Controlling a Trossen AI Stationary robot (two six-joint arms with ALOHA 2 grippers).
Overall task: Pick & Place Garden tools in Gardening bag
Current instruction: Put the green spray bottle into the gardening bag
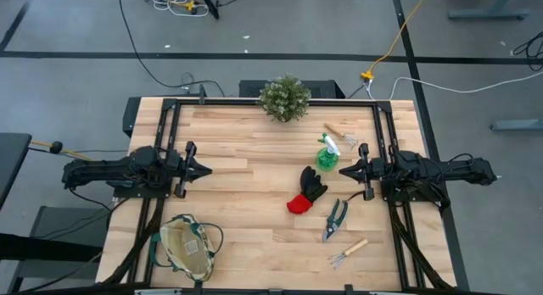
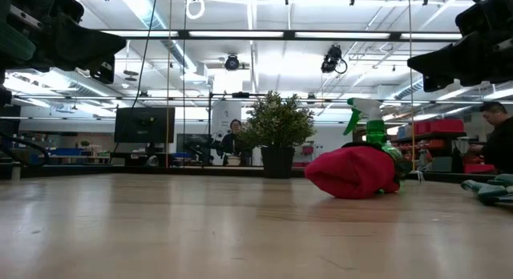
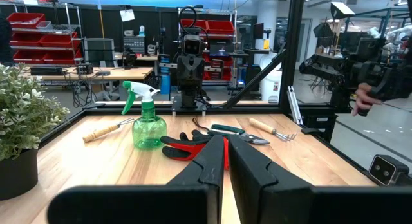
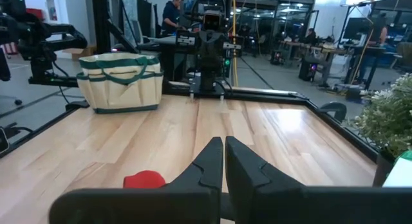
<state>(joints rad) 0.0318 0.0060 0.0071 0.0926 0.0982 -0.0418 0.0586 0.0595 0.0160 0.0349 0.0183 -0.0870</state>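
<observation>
Still nothing bagged: left gripper [image 1: 206, 169] and right gripper [image 1: 344, 170] pressed together, empty; risk toppling spray bottle [image 1: 327, 154] beside glove [image 1: 309, 191].

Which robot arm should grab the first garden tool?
Probably the right gripper: the spray bottle, glove and shears lie close by it. The left gripper sits nearer the bag.

From my right wrist camera the glove [image 4: 145, 179] is mostly cut off behind my own fingers, and the spray bottle [image 4: 400, 169] is clipped at the frame edge. In the low view the glove [image 2: 353, 172] hides the bottle's body. The shears [image 2: 489, 188] are cut by the edge. Overhead, the rake [image 1: 347, 251] tines are small but visible.
</observation>
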